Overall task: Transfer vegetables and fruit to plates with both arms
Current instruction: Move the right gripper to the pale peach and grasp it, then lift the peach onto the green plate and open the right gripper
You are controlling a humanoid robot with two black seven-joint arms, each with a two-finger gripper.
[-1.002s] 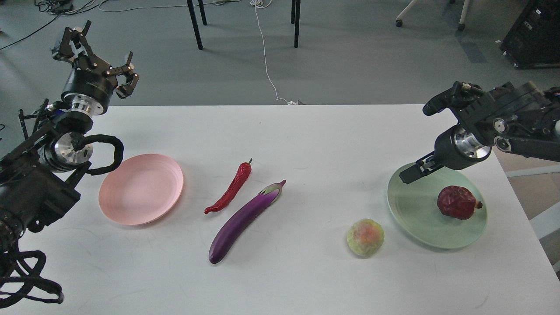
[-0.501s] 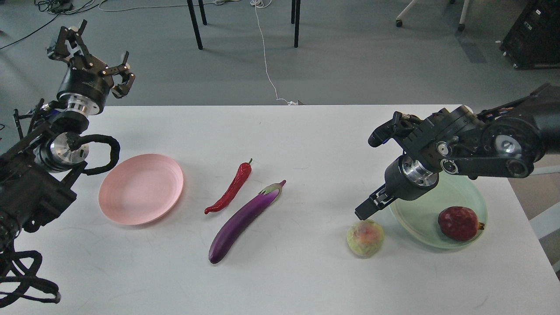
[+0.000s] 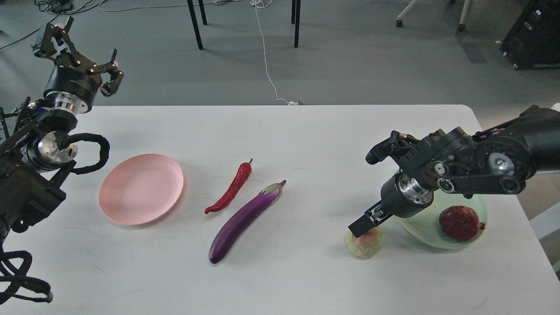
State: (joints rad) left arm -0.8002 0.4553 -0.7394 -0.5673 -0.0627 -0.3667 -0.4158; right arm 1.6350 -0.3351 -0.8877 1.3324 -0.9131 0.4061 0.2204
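A purple eggplant (image 3: 244,217) and a red chili pepper (image 3: 230,190) lie side by side at the table's middle. The pale pink plate (image 3: 141,189) to their left holds nothing. The dark red pomegranate (image 3: 461,222) sits on the mint green plate (image 3: 420,229) at the right. The yellow-green fruit (image 3: 365,246) lies on the table just left of that plate. My right gripper (image 3: 361,225) points down right at the top of this fruit; its fingers look dark and merged. My left gripper (image 3: 78,54) is open and empty, raised past the table's far left corner.
The white table (image 3: 306,140) ends just right of the green plate. Beyond its far edge are grey floor, black chair legs (image 3: 194,24) and a white cable (image 3: 267,65). My right arm's wrist (image 3: 442,175) hangs over the green plate's left part.
My right arm has swung left and down from over the green plate to the yellow-green fruit. My left gripper has drifted a little left and up, still open.
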